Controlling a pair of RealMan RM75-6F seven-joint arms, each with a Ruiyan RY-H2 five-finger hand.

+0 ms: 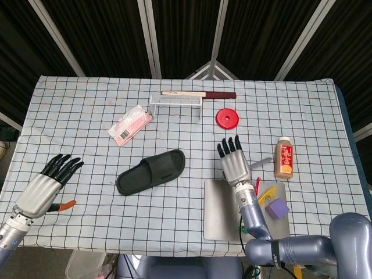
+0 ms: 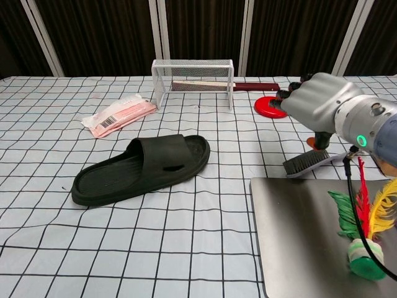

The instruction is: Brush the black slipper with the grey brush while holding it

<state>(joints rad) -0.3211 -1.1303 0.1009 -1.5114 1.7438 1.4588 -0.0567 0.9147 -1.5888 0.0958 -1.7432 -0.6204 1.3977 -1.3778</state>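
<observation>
Just beneath the right hand (image 2: 317, 102) lies the grey brush (image 2: 307, 163).

Checked surface (image 1: 87, 110): black slipper (image 1: 151, 171) at centre, pink packet (image 1: 130, 124) at 10 o'clock, wire rack (image 1: 176, 103) and red disc (image 1: 228, 118) at 12, bottle (image 1: 283, 158) at 3, metal tray (image 1: 224, 218) at 5.
</observation>
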